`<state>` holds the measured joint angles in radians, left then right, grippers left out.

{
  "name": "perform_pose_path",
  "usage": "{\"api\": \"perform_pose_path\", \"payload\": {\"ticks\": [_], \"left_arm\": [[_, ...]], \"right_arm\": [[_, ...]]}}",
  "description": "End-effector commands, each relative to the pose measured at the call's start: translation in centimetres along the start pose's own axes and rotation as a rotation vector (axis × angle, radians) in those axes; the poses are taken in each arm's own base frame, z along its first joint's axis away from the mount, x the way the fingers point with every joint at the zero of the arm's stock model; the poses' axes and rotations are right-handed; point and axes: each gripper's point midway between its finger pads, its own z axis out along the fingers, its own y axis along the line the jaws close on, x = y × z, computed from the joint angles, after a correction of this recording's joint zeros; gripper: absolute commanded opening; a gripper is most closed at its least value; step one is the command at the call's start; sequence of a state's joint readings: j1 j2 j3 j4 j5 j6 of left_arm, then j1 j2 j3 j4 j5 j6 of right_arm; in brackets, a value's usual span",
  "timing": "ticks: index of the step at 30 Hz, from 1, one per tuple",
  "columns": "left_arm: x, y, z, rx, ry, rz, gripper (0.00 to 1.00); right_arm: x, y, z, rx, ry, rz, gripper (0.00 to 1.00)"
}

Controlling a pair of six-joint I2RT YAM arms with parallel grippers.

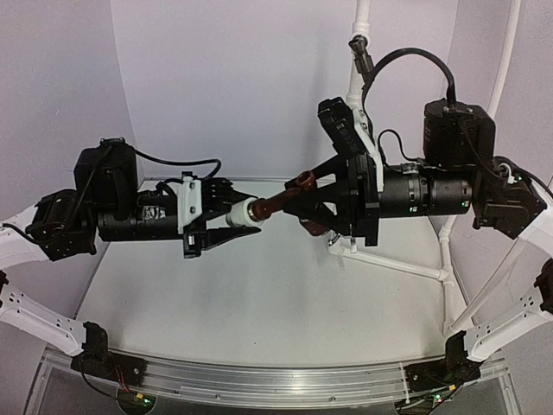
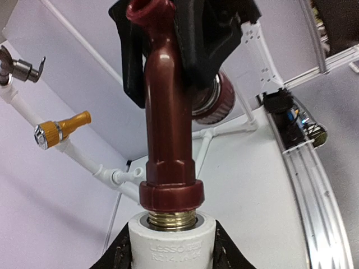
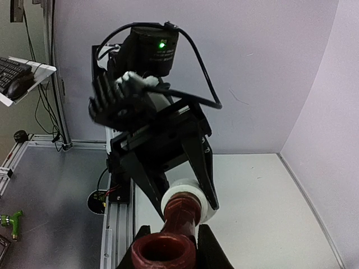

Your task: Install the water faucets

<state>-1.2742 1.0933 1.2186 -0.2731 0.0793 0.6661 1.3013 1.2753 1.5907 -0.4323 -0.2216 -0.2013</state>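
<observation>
The reddish-brown water faucet (image 1: 278,198) hangs in mid-air between both arms, level with the table. Its brass thread (image 2: 171,217) sits partly inside a white plastic fitting (image 2: 171,244), with a few turns still showing. My left gripper (image 1: 238,216) is shut on that white fitting (image 1: 243,213), one black finger (image 2: 119,253) on each side. My right gripper (image 1: 304,195) is shut on the faucet's body near its spout (image 3: 164,252); the round knob (image 2: 212,101) shows just behind the right fingers. In the right wrist view the fitting (image 3: 193,193) lies beyond the faucet, inside the left fingers (image 3: 202,162).
A white pipe frame (image 1: 393,264) stands at the back right, running up the wall. It carries a yellow-brass valve (image 2: 61,128) and a grey metal valve (image 2: 22,66). An aluminium rail (image 1: 285,382) lines the table's near edge. Walls close in on the left, back and right.
</observation>
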Motion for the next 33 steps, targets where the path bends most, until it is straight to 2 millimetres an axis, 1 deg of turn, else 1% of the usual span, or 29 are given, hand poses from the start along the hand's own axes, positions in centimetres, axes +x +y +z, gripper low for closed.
{"api": "perform_pose_path", "payload": {"ticks": [1,4,6,7,9,12,16,18,20,23,25,27,28,31,33], "left_arm": [[1.1,1.9,1.3,-0.189,0.054,0.180,0.00],[0.0,2.3,0.6,-0.208,0.008,0.141,0.00],[-0.3,2.3,0.2,-0.205,-0.012,0.097,0.00],[-0.4,2.2,0.1,-0.201,-0.019,0.068,0.00],[-0.4,2.0,-0.2,-0.192,-0.024,0.011,0.00],[0.1,1.8,-0.7,-0.182,-0.014,-0.082,0.00],[0.6,1.8,-1.7,-0.176,-0.014,-0.230,0.00],[1.2,2.1,-2.0,-0.175,-0.005,-0.303,0.00],[2.1,2.3,-2.2,-0.159,0.012,-0.388,0.00],[3.2,2.4,-2.4,-0.090,0.016,-0.551,0.00],[3.8,2.7,-2.6,-0.056,0.021,-0.666,0.00],[4.1,2.3,-2.5,-0.010,0.040,-0.761,0.00],[4.1,1.9,-2.3,0.025,0.052,-0.797,0.00],[3.8,0.5,-1.7,0.166,0.079,-0.905,0.00],[3.2,-0.2,-1.4,0.264,0.080,-0.966,0.00]], "right_arm": [[-2.8,2.9,0.6,-0.192,-0.123,0.112,0.00],[-2.3,2.1,0.5,-0.158,-0.116,0.096,0.00],[-2.1,1.4,0.4,-0.123,-0.114,0.072,0.00],[-2.1,1.1,0.3,-0.105,-0.116,0.063,0.03],[-2.3,0.4,-0.1,-0.068,-0.121,0.041,0.23],[-2.7,-0.6,-0.7,-0.009,-0.132,-0.012,0.59],[-3.4,-1.1,-1.6,0.026,-0.149,-0.069,0.75],[-3.7,-1.2,-1.9,0.036,-0.156,-0.096,0.82],[-4.3,-1.5,-2.3,0.061,-0.166,-0.160,0.91],[-5.4,-2.5,-3.2,0.129,-0.178,-0.275,0.95],[-5.3,-2.8,-3.9,0.164,-0.165,-0.376,0.98],[-4.5,-2.7,-4.7,0.176,-0.123,-0.515,0.98],[-3.4,-2.6,-5.1,0.170,-0.082,-0.602,0.98],[0.7,-2.1,-5.9,0.133,0.051,-0.847,0.98],[2.6,-1.6,-6.8,0.113,0.083,-0.965,0.98]]}}
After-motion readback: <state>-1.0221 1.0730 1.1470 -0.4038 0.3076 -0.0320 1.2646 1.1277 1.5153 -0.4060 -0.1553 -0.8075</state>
